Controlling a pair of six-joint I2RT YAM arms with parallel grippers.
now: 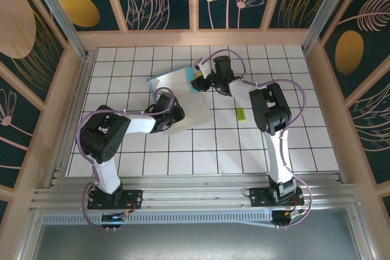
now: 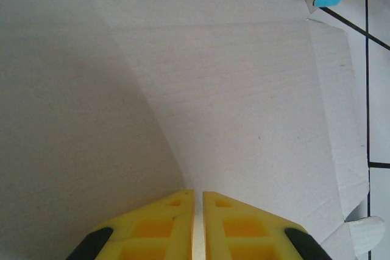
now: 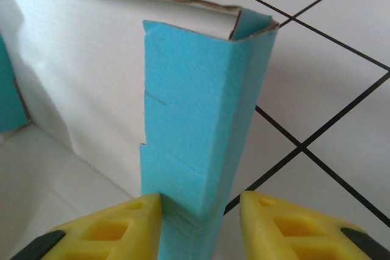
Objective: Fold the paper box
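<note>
The paper box (image 1: 190, 103) lies partly folded in the middle of the tiled table, white inside up, turquoise along its far edge. My left gripper (image 1: 178, 115) sits at its near left side. In the left wrist view the left gripper (image 2: 198, 196) is shut, with a thin white sliver of the box's sheet (image 2: 244, 89) between the fingers. My right gripper (image 1: 200, 81) is at the far right corner. There the right gripper (image 3: 201, 202) stands open astride an upright turquoise corner (image 3: 195, 101); the left finger touches it and the right finger is clear of it.
A small yellow-green toy brick lies on the tiles right of the box. Wooden walls (image 1: 82, 50) ring the table. Bare tiles (image 1: 213, 156) stretch between the box and the arm bases.
</note>
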